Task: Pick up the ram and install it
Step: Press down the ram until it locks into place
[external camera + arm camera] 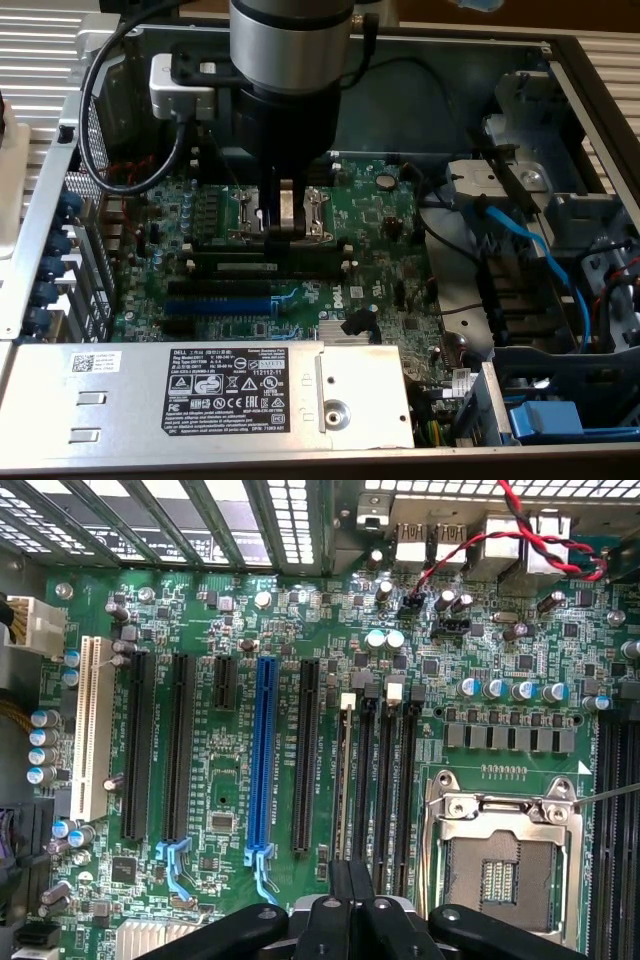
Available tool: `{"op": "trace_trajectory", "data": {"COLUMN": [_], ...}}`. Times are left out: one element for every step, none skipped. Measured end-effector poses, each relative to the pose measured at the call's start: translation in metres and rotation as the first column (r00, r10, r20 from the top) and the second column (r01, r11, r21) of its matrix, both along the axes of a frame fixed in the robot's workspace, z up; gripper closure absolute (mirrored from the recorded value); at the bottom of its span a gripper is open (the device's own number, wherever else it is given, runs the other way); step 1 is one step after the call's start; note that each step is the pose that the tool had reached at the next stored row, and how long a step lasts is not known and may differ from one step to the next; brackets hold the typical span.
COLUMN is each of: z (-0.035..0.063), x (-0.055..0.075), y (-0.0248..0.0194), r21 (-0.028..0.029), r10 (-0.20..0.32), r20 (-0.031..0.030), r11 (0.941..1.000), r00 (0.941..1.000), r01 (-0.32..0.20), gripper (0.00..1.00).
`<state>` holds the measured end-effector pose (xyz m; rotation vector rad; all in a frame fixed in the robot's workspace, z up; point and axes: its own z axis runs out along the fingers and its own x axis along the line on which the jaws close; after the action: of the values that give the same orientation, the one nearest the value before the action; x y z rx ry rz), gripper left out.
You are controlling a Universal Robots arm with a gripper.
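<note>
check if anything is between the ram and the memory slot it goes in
Nothing visible is in the way. The ram sits edge-on right under the shut gripper, lined up along the end slot beside the bare memory slots. I can't tell whether it is fully seated.

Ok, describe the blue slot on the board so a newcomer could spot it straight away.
Look at the green motherboard inside the open computer case. Between the white slot and the metal processor socket runs a row of long parallel slots. The blue slot is the only one with a bright blue body; its neighbours are black.
</note>
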<state>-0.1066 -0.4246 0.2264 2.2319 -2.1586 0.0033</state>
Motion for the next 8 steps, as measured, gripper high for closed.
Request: {"op": "trace_trajectory", "data": {"z": [-0.0001,-0.0002,-0.0003,-0.0003,-0.0003,-0.0003,-0.0003,-0.0003], "x": [0.0000,0.0000,0.0000,0.0000,0.0000,0.0000,0.0000,0.0000], "y": [0.0000,0.0000,0.0000,0.0000,0.0000,0.0000,0.0000,0.0000], "r21": [0.0001,0.0001,0.0002,0.0003,0.0003,0.0003,0.0003,0.0004], "r10": [0.000,0.000,0.000,0.000,0.000,0.000,0.000,0.000], "r20": [0.0000,0.0000,0.0001,0.0001,0.0002,0.0002,0.0002,0.0002], "r11": [1.0000,1.0000,1.0000,1.0000,1.0000,1.0000,1.0000,1.0000], "r00": [1.0000,1.0000,1.0000,1.0000,1.0000,1.0000,1.0000,1.0000], "r01": [0.000,0.000,0.000,0.000,0.000,0.000,0.000,0.000], "gripper": [0.90,0.90,0.90,0.90,0.90,0.90,0.90,0.90]}}
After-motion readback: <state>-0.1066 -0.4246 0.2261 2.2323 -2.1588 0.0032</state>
